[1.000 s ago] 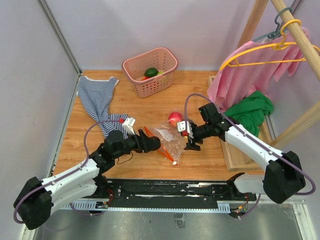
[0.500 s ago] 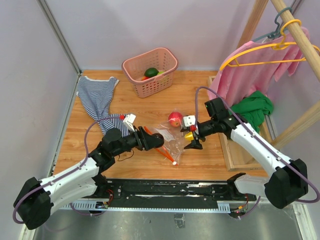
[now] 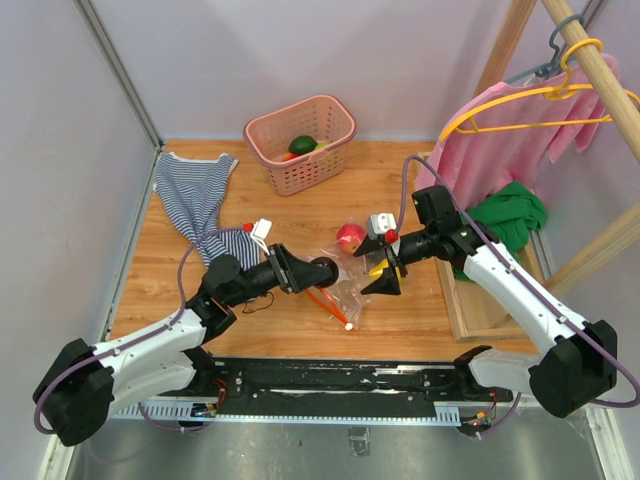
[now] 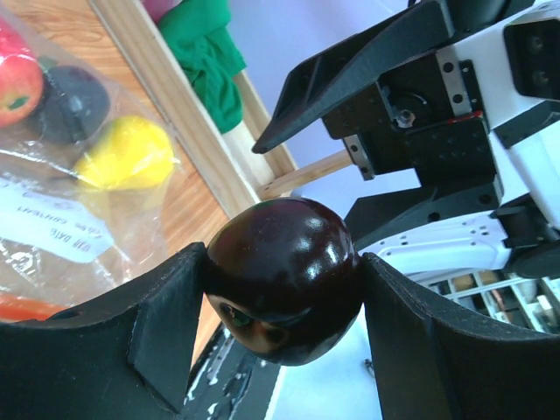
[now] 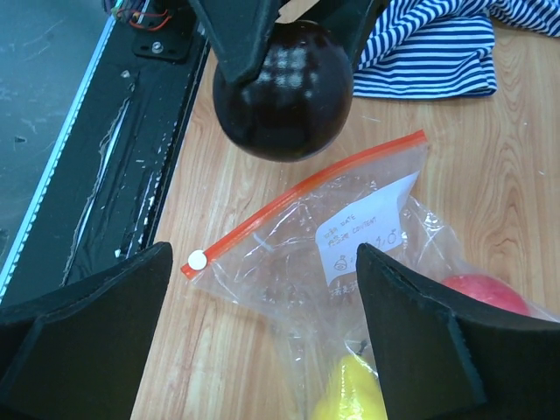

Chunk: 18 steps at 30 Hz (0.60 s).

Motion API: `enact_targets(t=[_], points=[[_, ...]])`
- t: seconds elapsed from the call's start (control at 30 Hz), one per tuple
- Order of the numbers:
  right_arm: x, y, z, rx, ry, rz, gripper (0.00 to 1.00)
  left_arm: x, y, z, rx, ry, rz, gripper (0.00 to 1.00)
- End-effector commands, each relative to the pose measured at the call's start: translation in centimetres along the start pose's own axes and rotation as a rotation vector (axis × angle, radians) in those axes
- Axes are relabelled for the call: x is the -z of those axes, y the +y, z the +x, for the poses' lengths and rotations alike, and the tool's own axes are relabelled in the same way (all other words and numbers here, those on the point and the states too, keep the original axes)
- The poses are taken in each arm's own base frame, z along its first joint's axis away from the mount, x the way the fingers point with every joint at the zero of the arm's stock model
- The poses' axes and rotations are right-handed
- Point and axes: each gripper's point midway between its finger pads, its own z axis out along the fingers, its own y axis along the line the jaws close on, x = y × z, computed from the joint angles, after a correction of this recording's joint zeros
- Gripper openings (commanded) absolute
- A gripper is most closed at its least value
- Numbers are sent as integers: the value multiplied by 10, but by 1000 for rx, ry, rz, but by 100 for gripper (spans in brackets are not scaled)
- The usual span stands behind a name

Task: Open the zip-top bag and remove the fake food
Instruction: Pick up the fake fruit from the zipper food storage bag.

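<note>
Rising since a second ago, the right jaws now gape wide and empty, while the left jaws clamp a dark plum (image 4: pixel 284 289) lifted clear of the bag (image 5: pixel 350 236) — likely offered for hand-off.

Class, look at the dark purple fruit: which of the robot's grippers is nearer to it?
Left. The left gripper clamps the dark purple fruit between its fingers. The right gripper stands open close by, over the zip-top bag, not touching the fruit.
</note>
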Motion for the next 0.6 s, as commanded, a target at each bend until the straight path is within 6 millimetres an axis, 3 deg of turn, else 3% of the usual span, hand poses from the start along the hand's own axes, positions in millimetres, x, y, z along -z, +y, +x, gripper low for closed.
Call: enact_targets(t=[0.0, 0.27, 0.57], points=[[1, -14, -24, -38, -55, 48, 88, -3, -28, -14, 39, -58, 128, 41], [-12, -24, -40, -14, -62, 75, 90, -9, -29, -14, 145, -70, 173, 40], [-37, -13, -45, 67, -19, 32, 90, -18, -32, -8, 178, -53, 177, 40]])
